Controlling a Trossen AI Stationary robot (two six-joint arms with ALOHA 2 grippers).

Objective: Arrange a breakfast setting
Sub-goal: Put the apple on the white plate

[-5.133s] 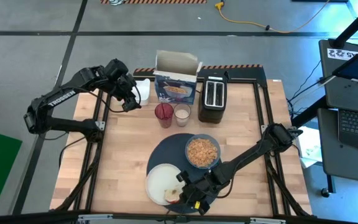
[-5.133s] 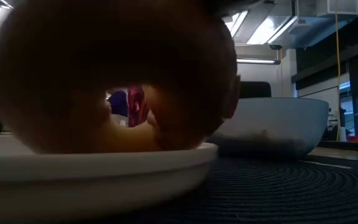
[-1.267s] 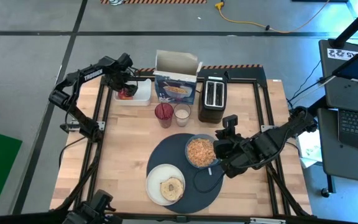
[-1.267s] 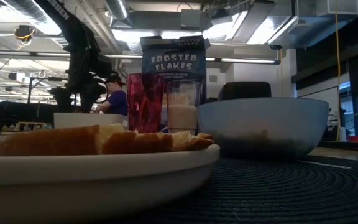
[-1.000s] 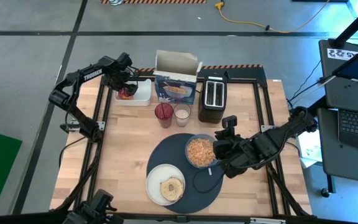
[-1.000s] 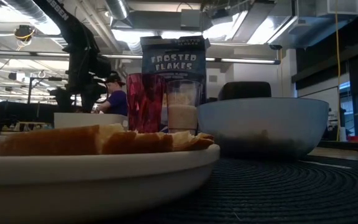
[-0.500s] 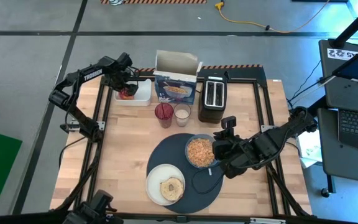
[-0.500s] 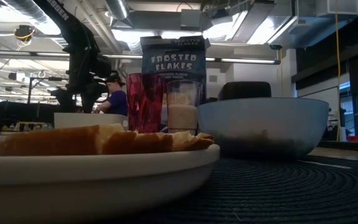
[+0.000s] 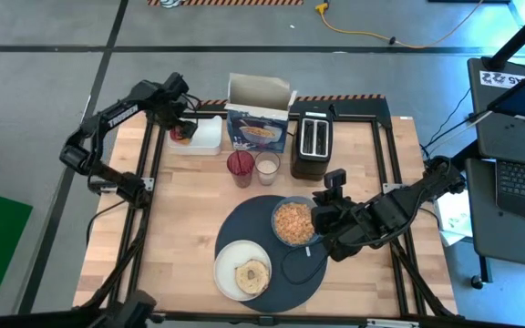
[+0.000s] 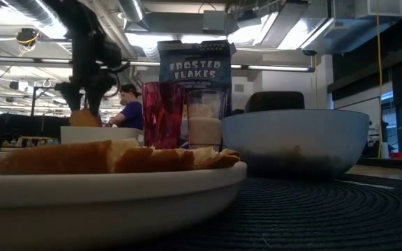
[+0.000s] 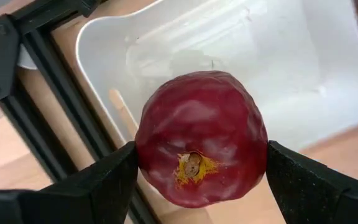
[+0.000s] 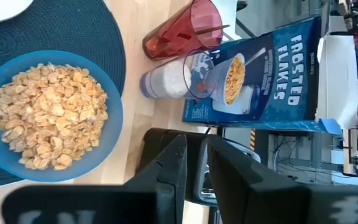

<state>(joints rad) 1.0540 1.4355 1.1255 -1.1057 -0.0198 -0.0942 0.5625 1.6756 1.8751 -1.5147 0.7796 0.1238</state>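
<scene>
A red apple (image 11: 201, 137) hangs just above a white bin (image 9: 203, 137) at the table's far left, with my left gripper (image 9: 182, 130) shut on it. In the low view the apple (image 10: 84, 117) shows above the bin's rim (image 10: 100, 134). Near the front, a dark blue-grey placemat (image 9: 244, 228) carries a light-blue bowl (image 9: 296, 221) of cereal flakes and a white plate (image 9: 226, 264) with a toasted round (image 9: 252, 272). My right gripper (image 9: 322, 226) hovers at the bowl's right side, its fingers a narrow gap apart with nothing between them. My left gripper pinches the apple between its two fingers, one on each of two opposite sides (image 11: 143, 155) at the apple's widest part. The fingers (image 11: 104, 183) come from above, pointing down. The apple hangs clear over the bin, its pale-centred end facing up.
Along the far side stand a cereal box (image 9: 258, 128) and a black toaster (image 9: 312, 146). In front of them are a red cup (image 9: 240, 167) and a glass of milk (image 9: 266, 166). Bare wood lies left of the placemat.
My left gripper has gone up, carrying the apple out of the white bin. The apple now shows above the bin's rim in the low view, where before it was hidden.
</scene>
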